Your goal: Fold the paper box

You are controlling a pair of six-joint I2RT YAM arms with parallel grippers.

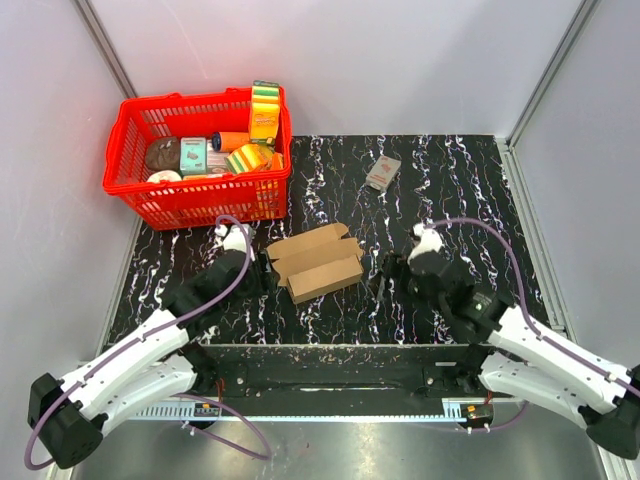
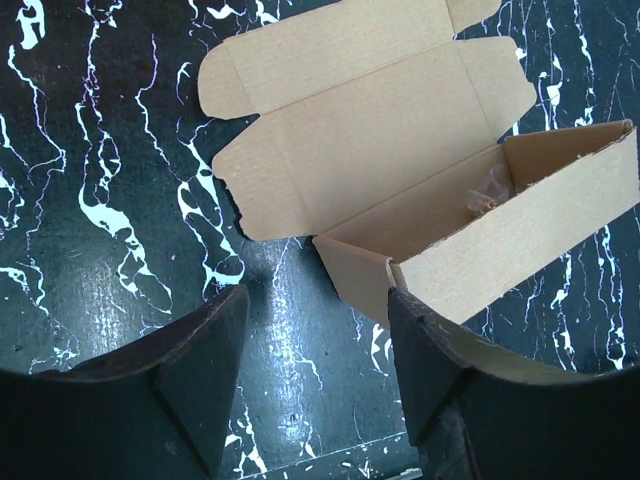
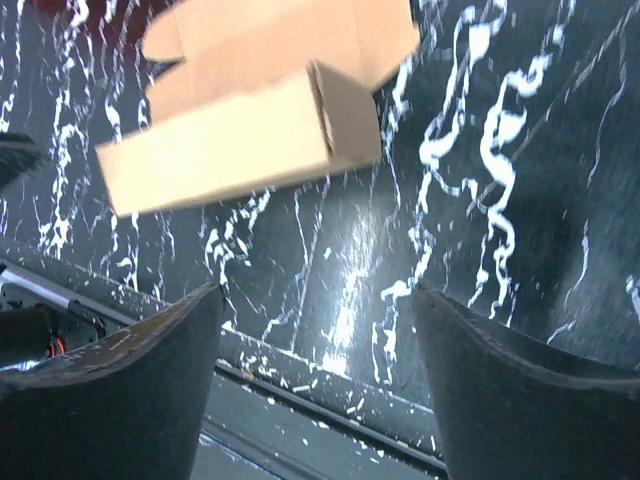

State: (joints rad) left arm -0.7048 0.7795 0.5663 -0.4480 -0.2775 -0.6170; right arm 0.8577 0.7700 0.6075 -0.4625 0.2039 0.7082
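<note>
The brown paper box (image 1: 317, 262) lies on the black marbled table between my two arms. Its walls stand up and its lid lies open flat behind it. In the left wrist view the box (image 2: 420, 190) shows its open trough and the spread lid flaps. In the right wrist view the box (image 3: 240, 140) lies ahead, up left. My left gripper (image 1: 268, 272) is open and empty at the box's left end; its right finger (image 2: 440, 370) is close to the box's near corner. My right gripper (image 1: 383, 272) is open and empty, a short way right of the box.
A red basket (image 1: 130, 180) full of packets and tins stands at the back left. A small grey-and-red packet (image 1: 382, 173) lies at the back centre. The table's front edge with a metal rail (image 3: 330, 400) runs just below the right gripper. Grey walls enclose the table.
</note>
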